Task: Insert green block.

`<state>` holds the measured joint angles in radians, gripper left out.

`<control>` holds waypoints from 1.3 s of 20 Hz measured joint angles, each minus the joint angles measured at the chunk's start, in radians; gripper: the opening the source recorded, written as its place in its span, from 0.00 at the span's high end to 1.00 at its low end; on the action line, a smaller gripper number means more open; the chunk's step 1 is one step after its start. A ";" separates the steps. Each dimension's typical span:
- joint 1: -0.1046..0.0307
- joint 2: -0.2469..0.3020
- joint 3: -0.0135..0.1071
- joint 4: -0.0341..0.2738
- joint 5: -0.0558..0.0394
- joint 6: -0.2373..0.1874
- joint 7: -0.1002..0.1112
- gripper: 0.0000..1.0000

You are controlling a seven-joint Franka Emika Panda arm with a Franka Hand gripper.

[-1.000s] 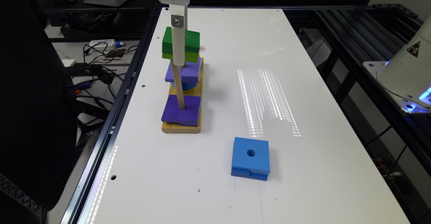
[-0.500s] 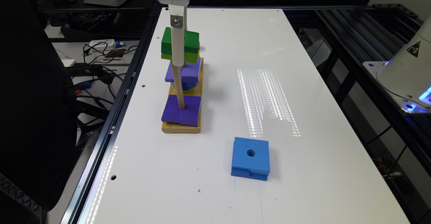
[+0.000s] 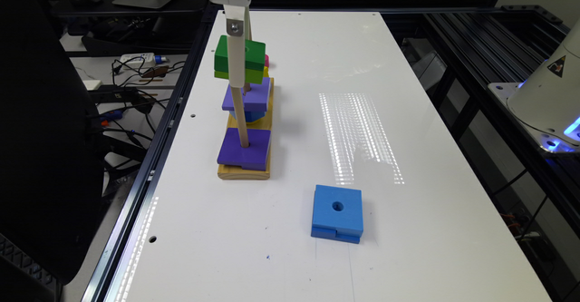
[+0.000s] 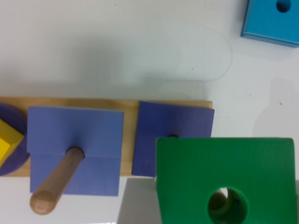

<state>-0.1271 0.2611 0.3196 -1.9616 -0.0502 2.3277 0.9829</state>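
Currently green block point(image 3: 240, 58) is held aloft by the tool point(image 3: 235, 34), clamped on its edges, hole over a wooden peg point(image 4: 55, 181) tip; looks light, rigid foam-like, best held by opposite sides.

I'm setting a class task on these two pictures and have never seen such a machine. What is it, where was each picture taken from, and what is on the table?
It is a robot arm, and its grasping end is called a pincer. One picture comes from a camera standing off the arm. The other comes from a camera on the wrist, looking down. On the white table lies a wooden base with upright pegs. Two purple blocks are threaded on them. A blue block lies apart. The green block is up at the pincer, apparently carried. A peg tip shows through its hole.
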 joint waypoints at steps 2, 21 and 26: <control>0.000 0.006 0.000 0.006 -0.0006 0.000 0.000 1.00; 0.000 0.049 0.000 0.015 -0.0148 0.030 0.000 1.00; 0.000 0.054 0.000 0.015 -0.0157 0.031 0.000 1.00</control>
<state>-0.1270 0.3148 0.3195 -1.9471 -0.0659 2.3587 0.9831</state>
